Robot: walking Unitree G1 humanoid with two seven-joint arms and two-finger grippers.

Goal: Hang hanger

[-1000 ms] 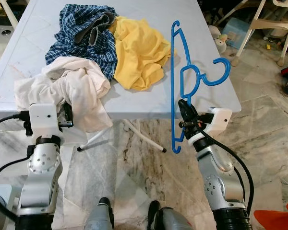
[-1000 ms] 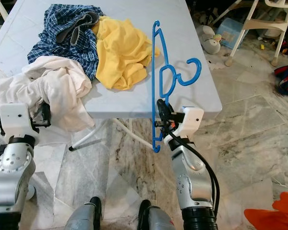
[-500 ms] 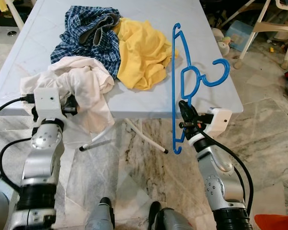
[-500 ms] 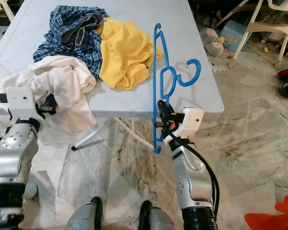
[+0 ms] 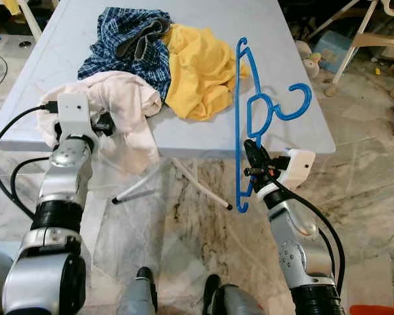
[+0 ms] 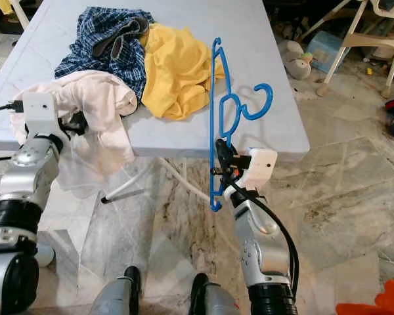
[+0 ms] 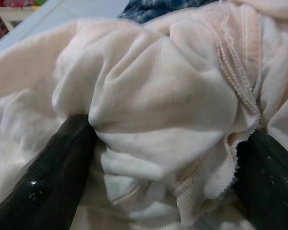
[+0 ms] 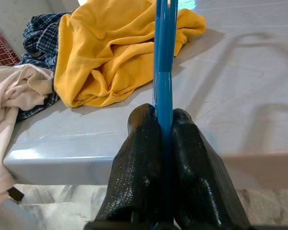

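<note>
Two grippers busy | right gripper (image 5: 251, 149) clamped on blue hanger (image 5: 239, 118), held upright off table (image 5: 276, 79) edge at 3 o'clock | left gripper (image 7: 158, 158) fingers apart, pressed into white garment (image 5: 128, 108) at 9 o'clock | progress: early, hanger in hand, no rail seen | marble floor (image 5: 203, 223), cluttered room

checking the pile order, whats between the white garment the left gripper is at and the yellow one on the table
The blue plaid shirt lies between the white garment and the yellow garment, overlapping both, as the left eye view shows. The left gripper straddles a white fold.
</note>
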